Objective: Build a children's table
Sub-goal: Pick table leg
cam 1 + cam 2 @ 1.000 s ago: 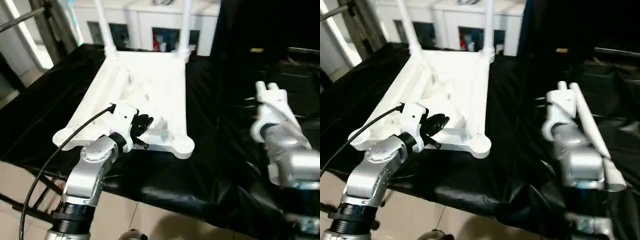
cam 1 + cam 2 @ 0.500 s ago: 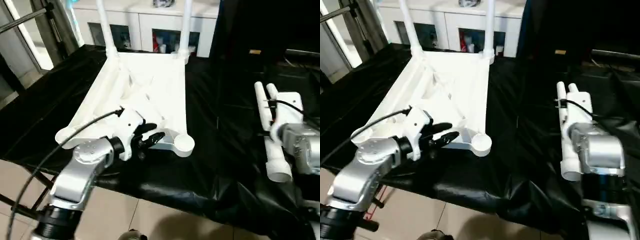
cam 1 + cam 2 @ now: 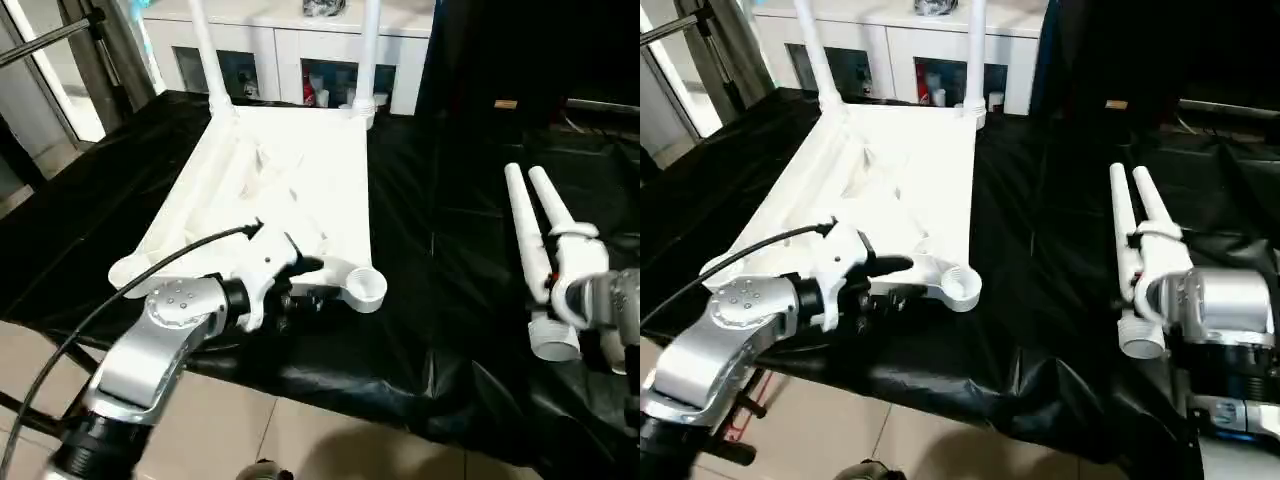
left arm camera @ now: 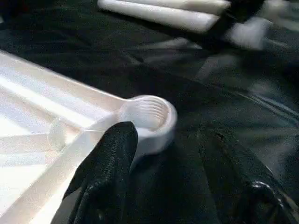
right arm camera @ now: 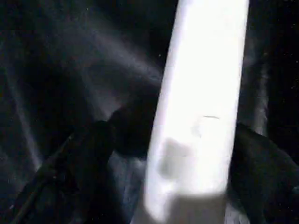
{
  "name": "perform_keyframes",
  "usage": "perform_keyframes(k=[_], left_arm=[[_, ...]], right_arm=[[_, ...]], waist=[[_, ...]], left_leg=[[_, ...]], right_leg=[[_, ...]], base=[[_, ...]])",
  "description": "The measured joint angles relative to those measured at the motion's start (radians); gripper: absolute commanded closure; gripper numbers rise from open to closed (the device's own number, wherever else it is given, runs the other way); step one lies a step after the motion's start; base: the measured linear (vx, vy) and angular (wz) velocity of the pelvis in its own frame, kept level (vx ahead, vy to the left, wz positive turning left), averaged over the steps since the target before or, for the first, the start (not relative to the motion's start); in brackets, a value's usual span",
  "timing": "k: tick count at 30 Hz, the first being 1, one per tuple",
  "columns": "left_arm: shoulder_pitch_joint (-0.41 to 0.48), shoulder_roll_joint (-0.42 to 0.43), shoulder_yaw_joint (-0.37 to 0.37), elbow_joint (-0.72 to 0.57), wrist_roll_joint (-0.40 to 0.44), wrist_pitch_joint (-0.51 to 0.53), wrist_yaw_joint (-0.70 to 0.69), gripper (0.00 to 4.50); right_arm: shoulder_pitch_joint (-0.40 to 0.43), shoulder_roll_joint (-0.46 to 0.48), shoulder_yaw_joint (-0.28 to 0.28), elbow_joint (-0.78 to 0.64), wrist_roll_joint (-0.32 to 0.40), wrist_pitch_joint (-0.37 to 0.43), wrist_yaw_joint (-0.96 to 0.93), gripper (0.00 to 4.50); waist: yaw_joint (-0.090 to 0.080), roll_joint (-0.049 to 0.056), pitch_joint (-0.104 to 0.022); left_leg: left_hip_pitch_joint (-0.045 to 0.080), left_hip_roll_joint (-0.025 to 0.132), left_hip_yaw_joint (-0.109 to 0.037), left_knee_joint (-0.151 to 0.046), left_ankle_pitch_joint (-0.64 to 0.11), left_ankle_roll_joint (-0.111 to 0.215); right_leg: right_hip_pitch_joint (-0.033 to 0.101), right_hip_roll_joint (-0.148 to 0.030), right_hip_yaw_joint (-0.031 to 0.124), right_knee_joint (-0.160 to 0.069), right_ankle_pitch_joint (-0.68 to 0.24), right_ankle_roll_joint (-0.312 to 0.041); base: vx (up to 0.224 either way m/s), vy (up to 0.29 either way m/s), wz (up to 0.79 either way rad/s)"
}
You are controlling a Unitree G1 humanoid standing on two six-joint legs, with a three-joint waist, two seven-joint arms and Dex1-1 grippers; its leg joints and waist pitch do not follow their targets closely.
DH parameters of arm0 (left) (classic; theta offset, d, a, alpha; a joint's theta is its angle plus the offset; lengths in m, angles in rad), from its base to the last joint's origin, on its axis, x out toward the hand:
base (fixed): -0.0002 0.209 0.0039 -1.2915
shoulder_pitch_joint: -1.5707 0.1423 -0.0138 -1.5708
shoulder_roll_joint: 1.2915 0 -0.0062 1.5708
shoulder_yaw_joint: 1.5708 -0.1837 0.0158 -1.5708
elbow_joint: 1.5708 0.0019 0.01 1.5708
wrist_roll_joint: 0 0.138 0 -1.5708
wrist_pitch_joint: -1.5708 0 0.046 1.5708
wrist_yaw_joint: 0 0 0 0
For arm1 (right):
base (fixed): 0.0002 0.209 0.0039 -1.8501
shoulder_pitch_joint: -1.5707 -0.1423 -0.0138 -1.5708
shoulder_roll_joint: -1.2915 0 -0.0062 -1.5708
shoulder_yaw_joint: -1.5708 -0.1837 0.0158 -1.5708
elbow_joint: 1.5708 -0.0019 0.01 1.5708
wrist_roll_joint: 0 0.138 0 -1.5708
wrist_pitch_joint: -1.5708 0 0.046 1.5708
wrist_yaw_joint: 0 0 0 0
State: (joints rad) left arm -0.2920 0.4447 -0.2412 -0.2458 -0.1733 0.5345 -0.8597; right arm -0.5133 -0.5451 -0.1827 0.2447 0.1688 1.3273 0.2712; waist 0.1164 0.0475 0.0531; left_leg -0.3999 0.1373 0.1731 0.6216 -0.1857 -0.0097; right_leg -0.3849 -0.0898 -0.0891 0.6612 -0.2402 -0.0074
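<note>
The table top lies underside up on the black-draped bench, two legs standing in its far corner sockets, and the near right socket empty. My left jaws are released at that near edge, one finger over the rib beside the socket, the other above the black cloth just outside it. Two loose legs lie side by side on the cloth well to the right; my right jaws straddle one leg, a finger on each side, whether clenched I cannot tell.
</note>
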Motion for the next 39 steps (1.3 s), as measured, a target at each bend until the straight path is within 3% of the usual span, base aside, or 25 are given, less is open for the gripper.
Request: perform_keyframes(k=[4,6,9,11,15,18,21,23,29,31,33,36,39], left_arm=[[0.000,0.022,-0.007,-0.034,-0.006,0.008,-0.030,2.00],[0.000,0.025,-0.009,-0.045,-0.015,0.019,-0.032,1.65],[-0.001,0.025,-0.009,-0.046,-0.033,0.038,-0.033,1.62],[-0.005,0.025,-0.009,-0.046,-0.035,0.039,-0.031,1.31],[-0.028,0.025,-0.009,-0.046,-0.038,0.038,-0.030,1.21],[-0.029,0.013,-0.006,-0.045,-0.040,0.037,-0.017,0.86],[-0.040,0.007,0.000,-0.037,-0.042,0.034,0.001,0.85],[-0.058,-0.012,0.011,-0.010,-0.043,0.028,0.020,0.51],[-0.142,-0.138,0.105,0.070,-0.095,0.027,0.111,0.05],[-0.188,-0.203,0.128,0.114,-0.123,0.031,0.144,0.00],[-0.260,-0.304,0.164,0.190,-0.168,0.050,0.195,0.00],[-0.353,-0.402,0.174,0.281,-0.221,0.081,0.236,0.00],[-0.447,-0.477,0.242,0.417,-0.273,0.113,0.277,0.00]], right_arm=[[0.000,-0.010,0.015,0.007,0.000,0.000,0.006,0.95],[0.000,-0.013,0.019,0.012,-0.001,0.000,0.015,1.27],[0.000,-0.016,0.024,0.013,-0.001,-0.001,0.021,1.39],[0.000,-0.018,0.024,0.015,-0.001,-0.002,0.022,1.63],[-0.001,-0.022,0.024,0.023,-0.001,-0.008,0.023,1.87],[-0.001,-0.022,0.019,0.024,-0.001,-0.010,0.022,2.17],[-0.001,-0.022,0.012,0.025,-0.001,-0.010,0.022,2.23],[-0.001,-0.021,0.003,0.025,0.001,-0.010,0.021,2.48],[-0.014,-0.017,-0.060,-0.001,0.030,-0.014,0.023,2.59],[-0.022,0.020,-0.134,-0.038,0.064,-0.063,0.032,2.59],[-0.035,0.106,-0.216,-0.101,0.143,-0.155,0.067,2.60],[-0.034,0.177,-0.223,-0.182,0.242,-0.259,0.158,2.61],[-0.002,0.247,-0.200,-0.285,0.333,-0.312,0.257,2.61]], waist=[[0.000,-0.001,0.000],[0.000,-0.002,-0.001],[0.000,-0.002,-0.001],[0.000,-0.002,-0.001],[0.000,-0.002,-0.001],[0.000,-0.002,-0.001],[0.000,-0.002,-0.001],[0.000,-0.002,-0.001],[0.004,-0.002,-0.001],[0.004,-0.003,0.000],[0.004,-0.003,0.000],[0.012,-0.003,0.000],[0.024,-0.003,0.000]], left_leg=[[0.000,0.000,0.001,0.000,0.000,0.000],[0.000,0.000,0.001,0.000,0.000,0.000],[0.000,0.000,0.001,0.000,0.000,0.000],[0.000,0.000,0.001,0.000,0.000,0.000],[0.000,0.000,0.001,0.000,0.000,0.000],[0.000,0.000,0.001,0.000,0.000,0.000],[0.000,0.000,0.001,0.000,0.000,0.000],[0.000,0.000,0.001,0.000,0.000,0.000],[0.000,0.000,0.001,0.001,0.000,0.000],[0.000,0.000,0.002,0.001,0.001,0.001],[-0.001,0.001,0.002,0.001,0.001,0.001],[-0.001,0.001,0.002,0.001,0.003,0.006],[-0.003,0.002,0.002,0.001,0.003,0.006]], right_leg=[[0.000,0.000,0.000,0.000,0.000,0.000],[0.001,0.000,0.000,0.000,0.000,0.000],[0.001,0.000,0.000,0.000,0.000,0.000],[0.001,0.000,0.000,0.000,0.000,0.000],[0.001,0.000,0.000,0.000,0.000,0.000],[0.001,0.000,0.000,0.000,0.000,0.000],[0.001,0.000,0.000,0.000,0.000,0.000],[0.001,0.000,0.000,0.000,0.000,0.000],[0.001,-0.001,0.000,0.000,0.000,0.000],[0.000,-0.001,0.000,0.000,0.000,0.000],[0.000,-0.001,0.000,0.001,0.001,-0.001],[0.000,-0.001,-0.001,0.000,0.001,-0.001],[-0.001,-0.001,-0.003,-0.001,0.001,-0.001]], base=[[0.000,0.000,0.00],[0.000,0.000,0.00],[0.000,0.000,0.00],[0.000,0.000,0.00],[0.000,0.000,0.00],[0.000,0.000,0.00],[0.000,0.000,0.00],[0.000,0.000,0.00],[0.000,0.000,0.00],[0.000,0.000,0.00],[0.000,0.000,0.00],[0.000,0.000,0.00],[0.000,0.000,0.00]])
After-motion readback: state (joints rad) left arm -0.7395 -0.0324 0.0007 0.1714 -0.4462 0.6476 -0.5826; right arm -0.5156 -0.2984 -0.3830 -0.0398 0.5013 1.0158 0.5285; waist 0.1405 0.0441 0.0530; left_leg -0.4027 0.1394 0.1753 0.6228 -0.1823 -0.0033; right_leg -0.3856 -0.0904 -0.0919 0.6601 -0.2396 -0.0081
